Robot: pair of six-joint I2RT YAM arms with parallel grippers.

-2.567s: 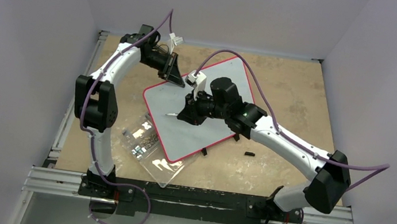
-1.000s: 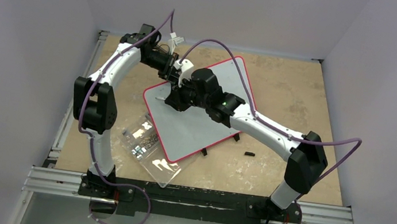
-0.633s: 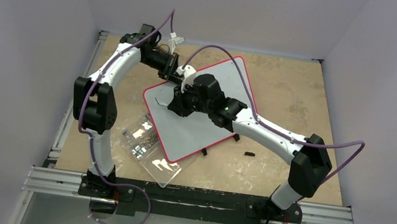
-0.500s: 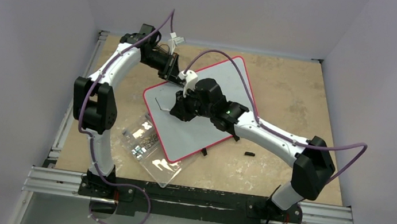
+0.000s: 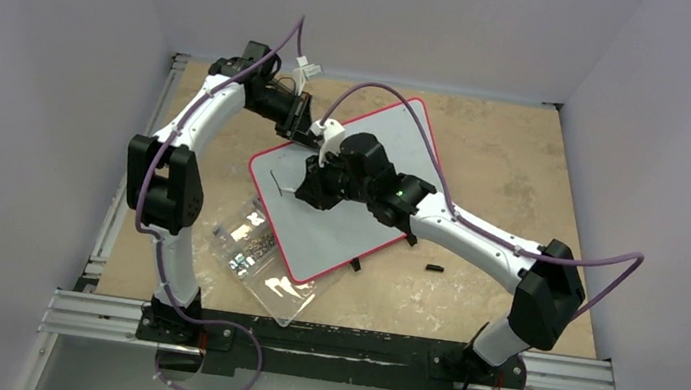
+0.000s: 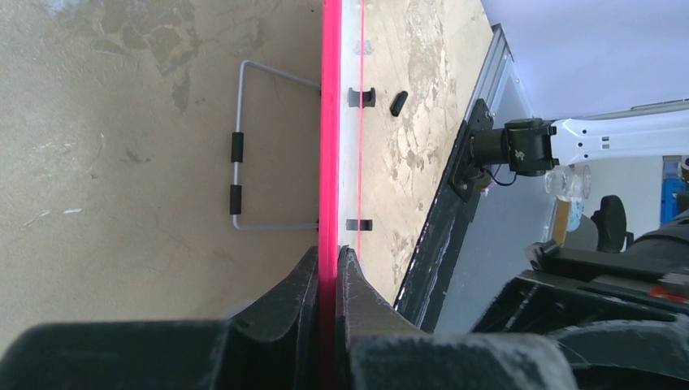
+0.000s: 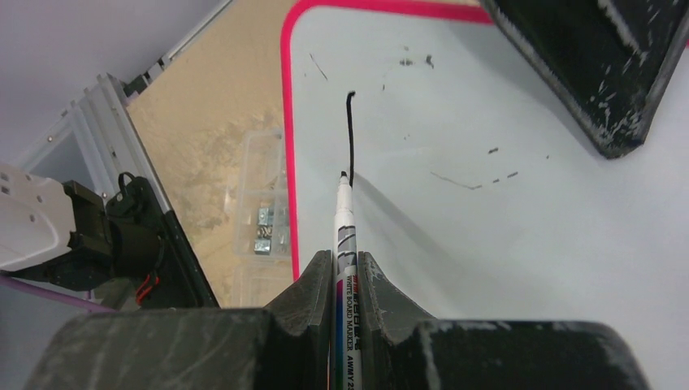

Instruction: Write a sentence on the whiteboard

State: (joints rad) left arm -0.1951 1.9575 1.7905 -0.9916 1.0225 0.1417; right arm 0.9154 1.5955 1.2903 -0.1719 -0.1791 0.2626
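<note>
Mid-table, the whiteboard (image 5: pixel 328 238) is steadied by the left gripper (image 6: pixel 328 258), jaws shut on its rim at 11 o'clock, so the right gripper (image 7: pixel 344 262), clamped on a marker (image 7: pixel 345 213), can write; one stroke (image 7: pixel 351 130) stands near 9 o'clock.

The right pincer (image 7: pixel 345 270) clamps a whiteboard marker (image 7: pixel 344 219), its tip lifted just off the whiteboard (image 7: pixel 504 244) ahead, beside a black stroke (image 7: pixel 351 130).

Bright even light; soft marker (image 7: pixel 344 215) shadow on whiteboard (image 7: pixel 504 268); near foregrnd blurry
</note>
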